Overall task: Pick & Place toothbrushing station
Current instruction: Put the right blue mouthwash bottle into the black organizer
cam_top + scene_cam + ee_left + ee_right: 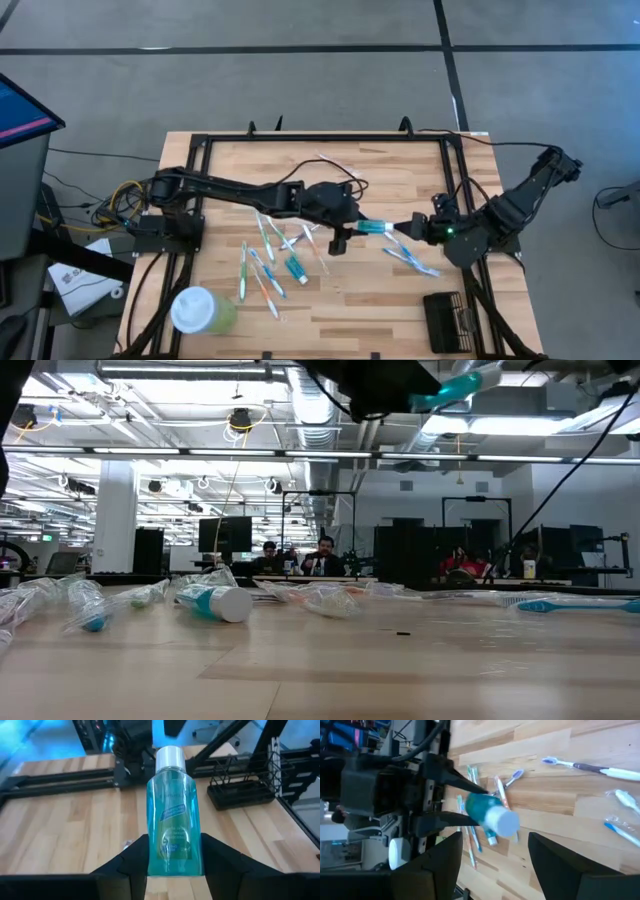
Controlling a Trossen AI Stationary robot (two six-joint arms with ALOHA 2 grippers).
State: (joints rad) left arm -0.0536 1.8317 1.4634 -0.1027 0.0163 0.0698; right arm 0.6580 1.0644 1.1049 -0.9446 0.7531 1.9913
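Wooden table (400, 180) carries scattered toothbrushes (262, 262); left claw (352, 232) grips a mouthwash bottle (376, 228), cap toward the wide right claw (412, 227), probably for handover. Toothbrushing station (447, 321) waits at five o'clock.

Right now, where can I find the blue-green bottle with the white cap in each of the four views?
High view: the bottle is at the centre, between the two arms.
Low view: along the top edge, right of centre.
Left wrist view: in the middle, between the left fingers.
Right wrist view: centre, cap toward the camera.
Shared landmark: the left gripper holding it.
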